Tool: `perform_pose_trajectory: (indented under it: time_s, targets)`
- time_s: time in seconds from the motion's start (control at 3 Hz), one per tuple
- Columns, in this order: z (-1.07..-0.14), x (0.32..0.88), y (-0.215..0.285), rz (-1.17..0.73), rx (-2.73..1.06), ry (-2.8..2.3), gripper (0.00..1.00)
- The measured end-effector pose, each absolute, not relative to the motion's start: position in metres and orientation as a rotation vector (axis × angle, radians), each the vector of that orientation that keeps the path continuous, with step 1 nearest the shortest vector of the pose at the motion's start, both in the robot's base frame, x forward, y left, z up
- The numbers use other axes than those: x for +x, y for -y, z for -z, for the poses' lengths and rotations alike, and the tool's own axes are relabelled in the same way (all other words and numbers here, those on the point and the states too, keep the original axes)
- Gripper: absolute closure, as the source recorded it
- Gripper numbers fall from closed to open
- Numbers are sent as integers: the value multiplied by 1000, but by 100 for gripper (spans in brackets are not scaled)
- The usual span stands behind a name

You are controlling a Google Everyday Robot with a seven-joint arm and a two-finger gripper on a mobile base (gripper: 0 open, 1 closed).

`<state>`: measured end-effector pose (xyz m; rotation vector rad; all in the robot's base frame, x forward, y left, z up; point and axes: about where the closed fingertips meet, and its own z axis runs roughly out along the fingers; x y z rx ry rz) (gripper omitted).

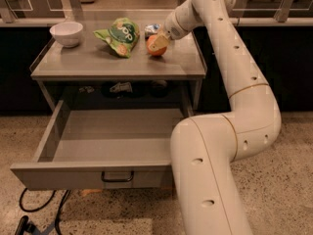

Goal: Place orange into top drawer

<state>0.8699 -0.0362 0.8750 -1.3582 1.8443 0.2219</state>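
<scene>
Arm [230, 146] fills the right side, cut off at the bottom, and hides the right end of the top drawer [112, 138]. Drawer is pulled fully out below the worktop [98, 65]. Dark gap under the worktop: contents hard to make out. Green bag [119, 35] and white bowl [67, 33] sit on the worktop. End effector [157, 44] is at the orange [151, 51] on the worktop's right, covering part of it. Can't tell how far open it is or whether it has hold.

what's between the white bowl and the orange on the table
The green snack bag lies between the white bowl and the orange, as the camera view shows; the gripper is at the orange.
</scene>
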Motion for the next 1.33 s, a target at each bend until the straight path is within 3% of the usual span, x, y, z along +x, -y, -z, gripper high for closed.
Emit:
perform_pose_trajectory:
  time_s: [0.67,1.33]
  targets:
    - [-874,870,34,-222,-1361,-1847,99]
    - [-957,863,-22,-93,-1358,-1787,100]
